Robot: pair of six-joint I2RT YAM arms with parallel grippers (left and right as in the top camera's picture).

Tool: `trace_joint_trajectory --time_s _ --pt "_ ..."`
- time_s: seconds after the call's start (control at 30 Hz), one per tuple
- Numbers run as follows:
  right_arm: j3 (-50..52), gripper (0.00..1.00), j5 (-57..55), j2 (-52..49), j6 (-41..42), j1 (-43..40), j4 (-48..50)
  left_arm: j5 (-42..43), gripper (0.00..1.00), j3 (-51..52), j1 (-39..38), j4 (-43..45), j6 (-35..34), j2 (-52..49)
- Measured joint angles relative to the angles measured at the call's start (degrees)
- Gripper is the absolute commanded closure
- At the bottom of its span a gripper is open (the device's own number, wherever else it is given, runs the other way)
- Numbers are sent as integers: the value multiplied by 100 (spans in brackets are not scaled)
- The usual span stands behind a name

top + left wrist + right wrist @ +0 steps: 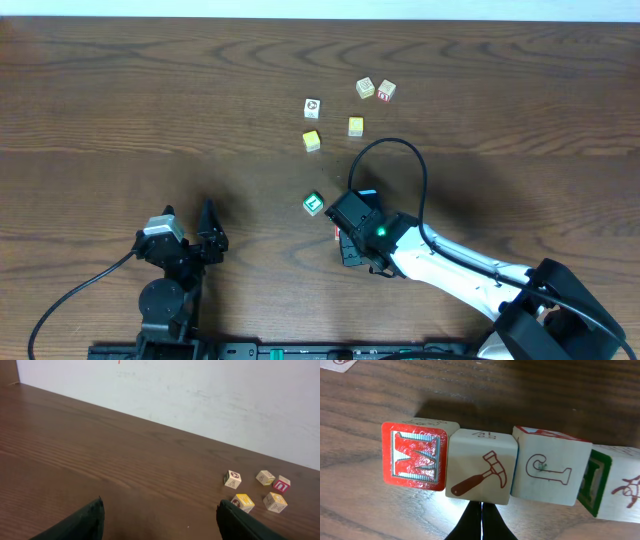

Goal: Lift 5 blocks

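Left tool (161, 506) hung released over the counter (100, 450), fingers (85, 522) cut off below. Lined up before the clenched, empty right tool (481, 510): red M block (415, 462), hammer block (481, 472), J block (550, 467), green-edged block (612, 485) cropped at right.

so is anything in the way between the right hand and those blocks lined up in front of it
Nothing visible. The shut right hand points straight at the hammer block, its tips right at that block's near edge. Only bare table lies on either side.
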State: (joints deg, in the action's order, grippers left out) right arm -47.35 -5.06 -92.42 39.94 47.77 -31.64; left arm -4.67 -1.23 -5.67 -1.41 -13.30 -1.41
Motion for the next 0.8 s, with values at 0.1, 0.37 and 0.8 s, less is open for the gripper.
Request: trace_joint_trajectory --time_s 0.1,0.37,0.8 --pt "2 99 -59 0 0 0 2 0 28 0 -2 0 0 0" --pt "2 99 -98 0 0 0 2 0 28 0 0 0 0 0" --pt "7 99 -50 0 0 0 -162 0 28 0 -2 0 0 0"
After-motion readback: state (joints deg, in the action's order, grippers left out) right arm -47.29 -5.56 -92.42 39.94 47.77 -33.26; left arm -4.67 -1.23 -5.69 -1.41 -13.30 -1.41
